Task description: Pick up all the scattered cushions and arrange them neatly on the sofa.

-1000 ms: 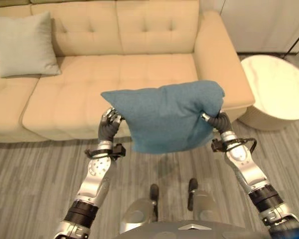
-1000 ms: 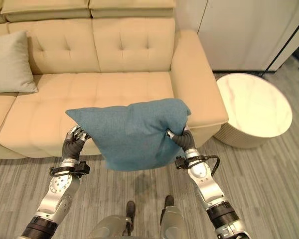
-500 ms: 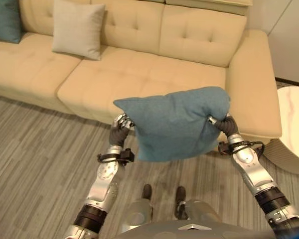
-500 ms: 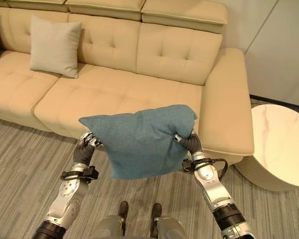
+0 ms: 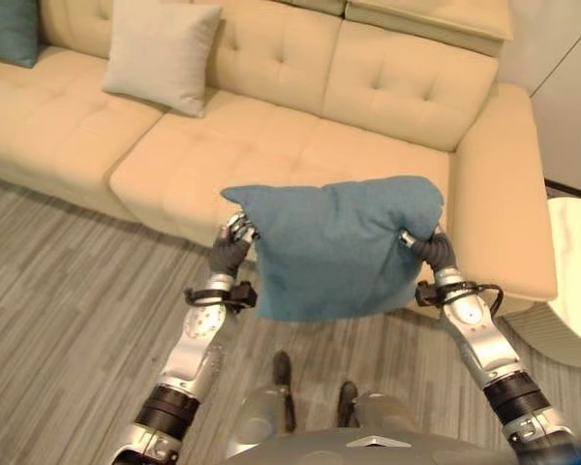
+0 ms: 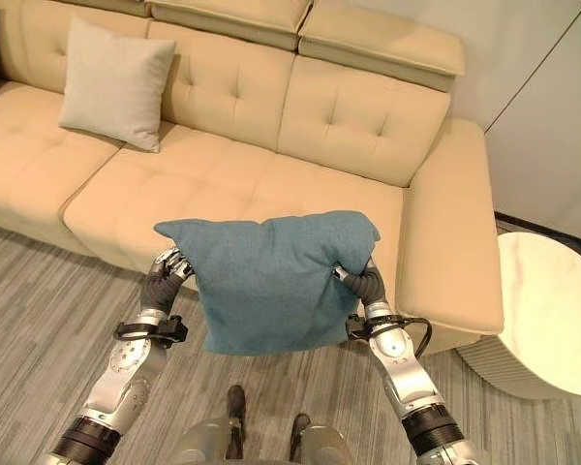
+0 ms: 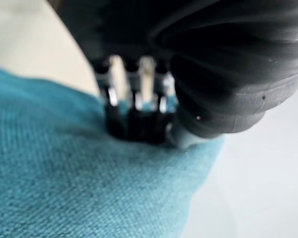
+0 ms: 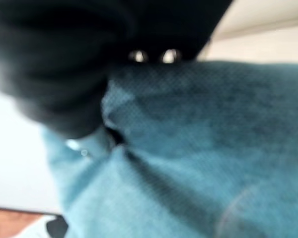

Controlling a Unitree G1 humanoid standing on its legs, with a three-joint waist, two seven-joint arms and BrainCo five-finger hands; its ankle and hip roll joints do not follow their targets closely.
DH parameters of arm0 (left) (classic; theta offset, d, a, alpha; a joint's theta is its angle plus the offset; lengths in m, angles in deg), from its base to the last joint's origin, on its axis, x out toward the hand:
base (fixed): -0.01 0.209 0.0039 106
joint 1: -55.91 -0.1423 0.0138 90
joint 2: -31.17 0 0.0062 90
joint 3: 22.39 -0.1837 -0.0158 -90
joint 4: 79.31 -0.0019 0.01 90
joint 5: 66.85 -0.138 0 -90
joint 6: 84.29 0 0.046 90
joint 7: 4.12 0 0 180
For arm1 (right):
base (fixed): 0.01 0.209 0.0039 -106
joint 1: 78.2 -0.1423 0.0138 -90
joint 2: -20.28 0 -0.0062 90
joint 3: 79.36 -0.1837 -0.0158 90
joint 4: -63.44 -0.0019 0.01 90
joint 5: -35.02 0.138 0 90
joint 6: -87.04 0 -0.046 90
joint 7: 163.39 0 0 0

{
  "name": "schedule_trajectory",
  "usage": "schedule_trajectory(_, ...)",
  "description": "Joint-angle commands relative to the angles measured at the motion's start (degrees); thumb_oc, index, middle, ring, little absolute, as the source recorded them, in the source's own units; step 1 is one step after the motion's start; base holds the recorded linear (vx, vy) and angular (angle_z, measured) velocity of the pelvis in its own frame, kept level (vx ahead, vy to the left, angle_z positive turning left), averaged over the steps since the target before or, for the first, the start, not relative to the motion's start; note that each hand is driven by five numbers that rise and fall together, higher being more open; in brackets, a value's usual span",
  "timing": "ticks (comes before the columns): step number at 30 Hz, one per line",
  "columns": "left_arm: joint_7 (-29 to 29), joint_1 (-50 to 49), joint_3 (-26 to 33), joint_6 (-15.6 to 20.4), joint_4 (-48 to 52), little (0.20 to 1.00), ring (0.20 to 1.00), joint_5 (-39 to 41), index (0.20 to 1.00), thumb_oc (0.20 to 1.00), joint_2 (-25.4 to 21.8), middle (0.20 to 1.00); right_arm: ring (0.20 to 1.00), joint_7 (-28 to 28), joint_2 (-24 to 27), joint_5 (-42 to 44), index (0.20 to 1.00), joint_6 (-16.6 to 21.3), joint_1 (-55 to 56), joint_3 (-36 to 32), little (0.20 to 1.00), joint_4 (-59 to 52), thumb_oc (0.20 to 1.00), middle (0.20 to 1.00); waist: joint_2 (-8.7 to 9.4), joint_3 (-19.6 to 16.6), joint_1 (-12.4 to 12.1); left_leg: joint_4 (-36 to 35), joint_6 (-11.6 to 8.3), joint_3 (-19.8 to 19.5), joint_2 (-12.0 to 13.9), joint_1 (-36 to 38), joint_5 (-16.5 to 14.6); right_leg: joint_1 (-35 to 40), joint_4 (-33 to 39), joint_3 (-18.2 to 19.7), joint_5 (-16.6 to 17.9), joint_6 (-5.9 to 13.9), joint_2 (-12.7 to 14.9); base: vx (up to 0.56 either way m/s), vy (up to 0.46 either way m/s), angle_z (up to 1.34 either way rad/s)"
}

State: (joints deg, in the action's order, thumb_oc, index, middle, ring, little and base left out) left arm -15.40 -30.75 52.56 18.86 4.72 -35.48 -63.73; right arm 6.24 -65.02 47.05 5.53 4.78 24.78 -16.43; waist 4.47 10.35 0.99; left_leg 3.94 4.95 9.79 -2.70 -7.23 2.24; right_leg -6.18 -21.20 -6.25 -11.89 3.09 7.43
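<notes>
I hold a teal blue cushion (image 5: 334, 247) in the air in front of the beige sofa (image 5: 271, 145), just short of its right seat. My left hand (image 5: 229, 250) grips the cushion's left edge with fingers (image 7: 131, 109) curled into the cloth. My right hand (image 5: 424, 249) is clamped on its right edge, bunching the fabric (image 8: 188, 148). A light grey cushion (image 5: 162, 53) leans upright against the sofa's backrest at the left. Another teal cushion (image 5: 7, 29) shows at the far left edge of the sofa.
The sofa's right armrest (image 5: 499, 194) lies just beyond my right hand. A round white marble side table (image 5: 576, 281) stands right of the sofa. Grey wood-plank floor (image 5: 68, 291) spreads in front of the sofa.
The camera view has swung and shifted, bringing the sofa's left part and a second teal cushion into sight. Both hands still hold the teal cushion, now slightly closer to the sofa seat.
</notes>
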Motion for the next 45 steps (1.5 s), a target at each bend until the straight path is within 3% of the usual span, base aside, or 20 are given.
schedule_trajectory(1,2.4,3.9,-2.3,4.3,7.3,0.2,0.2,-2.2,0.2,0.2,0.4,0.2,0.2,1.7,-2.3,-1.8,0.2,6.3,-8.1,2.3,0.2,-5.8,0.2,0.2,0.65,-2.4,-0.6,2.9,-2.79,-3.0,0.9,1.1,-3.5,2.2,-1.0,3.5,10.5,5.06,-1.8,0.11,0.131,-0.01)
schedule_trajectory(4,2.2,3.9,-2.4,4.4,7.2,0.2,0.2,-3.3,0.2,0.2,0.3,0.2,0.2,1.8,-2.5,-1.7,0.2,6.3,-8.1,2.2,0.2,-6.0,0.2,0.2,0.47,-2.4,-0.2,2.6,-2.48,-3.9,0.7,2.3,-4.3,-0.3,-2.9,4.4,10.7,4.63,-2.4,0.13,0.091,0.04)
schedule_trajectory(5,2.1,4.0,-2.1,4.6,7.1,0.2,0.2,-3.1,0.2,0.2,0.3,0.2,0.2,2.0,-2.5,-1.2,0.2,6.2,-8.9,2.4,0.2,-5.8,0.2,0.2,0.31,-2.6,0.1,1.0,-2.52,-4.2,0.5,3.8,-4.4,-2.8,0.1,3.6,10.8,4.13,-3.1,0.18,0.081,0.1)
schedule_trajectory(12,2.4,3.8,-0.8,4.7,6.5,0.2,0.2,-3.0,0.2,0.2,0.4,0.2,0.2,3.1,-2.7,0.7,0.2,6.5,-10.2,3.6,0.2,-5.1,0.2,0.2,1.74,-2.0,1.5,-0.1,-3.86,-4.3,-0.8,9.0,-8.2,-6.9,16.2,-5.9,16.5,5.11,-2.6,0.23,0.024,-0.19)
schedule_trajectory(16,4.4,3.0,-1.9,4.8,6.0,0.2,0.2,-2.3,0.2,0.2,1.3,0.2,0.2,3.4,-1.4,0.3,0.2,6.7,-8.3,2.7,0.2,-5.5,0.2,0.2,2.23,-3.5,2.3,2.5,-4.8,-5.4,-1.1,10.0,-10.5,-3.3,17.5,-2.1,15.7,3.5,-4.3,0.32,-0.048,0.21)
schedule_trajectory(19,5.7,3.0,-2.7,4.2,5.9,0.2,0.2,-1.2,0.2,0.2,1.7,0.2,0.2,3.4,-0.4,1.5,0.2,6.8,-6.4,1.1,0.2,-6.0,0.2,0.2,2.22,-4.1,2.9,14.8,-9.68,-4.7,1.3,6.4,-6.1,1.2,19.7,-3.3,14.8,1.62,-4.9,0.24,-0.105,0.49)
schedule_trajectory(20,5.7,3.0,-2.7,4.3,5.9,0.2,0.2,-1.2,0.2,0.2,1.7,0.2,0.2,3.4,-0.4,1.5,0.2,6.8,-6.4,1.1,0.2,-6.0,0.2,0.2,2.14,-4.1,3.0,15.2,-9.75,-4.8,1.4,6.2,-6.3,1.3,19.8,-3.4,14.8,1.57,-5.0,0.17,-0.113,0.14)
schedule_trajectory(21,6.1,3.6,-3.2,3.9,6.2,0.2,0.2,-0.6,0.2,0.2,1.8,0.2,0.2,2.9,0.2,2.3,0.2,7.0,-5.9,0.4,0.2,-6.6,0.2,0.2,2.69,-3.4,2.9,22.3,-11.21,-4.3,3.0,3.6,-3.6,3.2,20.5,-3.4,14.3,0.34,-5.2,0.16,-0.09,0.04)
schedule_trajectory(23,5.6,3.3,-3.5,3.5,6.3,0.2,0.2,-0.5,0.2,0.2,2.1,0.2,0.2,2.6,0.1,2.6,0.2,6.8,-5.8,0.4,0.2,-6.9,0.2,0.2,2.85,-2.9,2.3,22.9,-10.37,-5.6,3.0,1.9,-4.1,4.3,20.7,-2.6,13.4,-0.03,-5.5,0.19,-0.059,-0.08)
schedule_trajectory(26,5.7,2.6,-3.3,2.9,6.7,0.2,0.2,-0.7,0.2,0.2,2.1,0.2,0.2,2.5,0.2,2.9,0.2,6.7,-5.1,-0.2,0.2,-6.5,0.2,0.2,3.44,-2.8,1.5,16.8,-8.41,-6.5,3.3,-0.1,-7.2,5.6,20.5,-1.1,12.1,0.6,-5.2,0.2,0.017,-0.46)
schedule_trajectory(28,5.3,2.4,-3.4,3.1,6.8,0.2,0.2,-1.3,0.2,0.2,1.9,0.2,0.2,2.2,0.1,2.3,0.2,6.8,-5.2,0.0,0.2,-6.1,0.2,0.2,3.28,-2.7,0.8,10.7,-8.37,-8.6,3.1,-1.1,-5.8,6.0,20.2,0.3,11.5,0.79,-5.5,0.19,0.07,-0.26)
schedule_trajectory(30,4.2,2.0,-2.6,3.3,7.2,0.2,0.2,-1.6,0.2,0.2,1.9,0.2,0.2,1.9,-0.4,1.9,0.2,6.7,-5.4,0.7,0.2,-5.7,0.2,0.2,2.71,-2.2,-0.8,7.1,-9.44,-15.4,2.3,-2.8,-2.5,6.5,19.5,3.4,10.8,0.76,-6.4,0.16,0.097,-0.52)
schedule_trajectory(33,3.9,1.4,-1.5,3.6,7.9,0.2,0.2,-1.6,0.2,0.2,1.8,0.2,0.2,2.4,-0.2,2.1,0.2,6.5,-5.8,0.8,0.2,-5.2,0.2,0.2,2.31,-2.2,-1.1,5.7,-9.49,-18.1,1.6,-0.8,-2.9,6.5,18.5,5.1,10.3,0.71,-6.4,0.09,0.096,-1.11)
schedule_trajectory(37,3.3,2.1,0.0,4.0,9.8,0.2,0.2,-2.5,0.2,0.2,0.0,0.2,0.2,2.5,0.1,0.3,0.2,5.6,-7.2,0.2,0.2,-5.4,0.2,0.2,1.12,-4.5,-0.7,0.6,-6.6,-13.0,1.1,4.6,-4.2,6.8,18.9,7.9,11.3,3.61,-3.8,0.15,0.326,-0.45)
schedule_trajectory(41,1.8,3.8,1.1,4.6,9.8,0.2,0.2,-4.6,0.2,0.2,-1.2,0.2,0.2,2.1,-0.3,-0.6,0.2,5.5,-9.7,0.8,0.2,-4.9,0.2,0.2,0.96,-4.4,-1.1,-0.3,-5.63,-9.6,1.2,4.6,-4.7,4.9,19.8,9.7,13.2,5.31,-2.9,-0.03,0.12,-0.8)
schedule_trajectory(45,-0.1,7.0,1.7,5.0,8.8,0.2,0.2,-5.7,0.2,0.2,-1.8,0.2,0.2,1.6,-0.3,-0.8,0.2,5.4,-13.0,1.5,0.2,-3.9,0.2,0.2,0.77,-3.8,-1.4,-0.5,-5.59,-7.6,1.3,4.2,-5.1,2.9,19.0,8.9,13.7,6.16,-2.0,-0.02,0.037,-0.42)
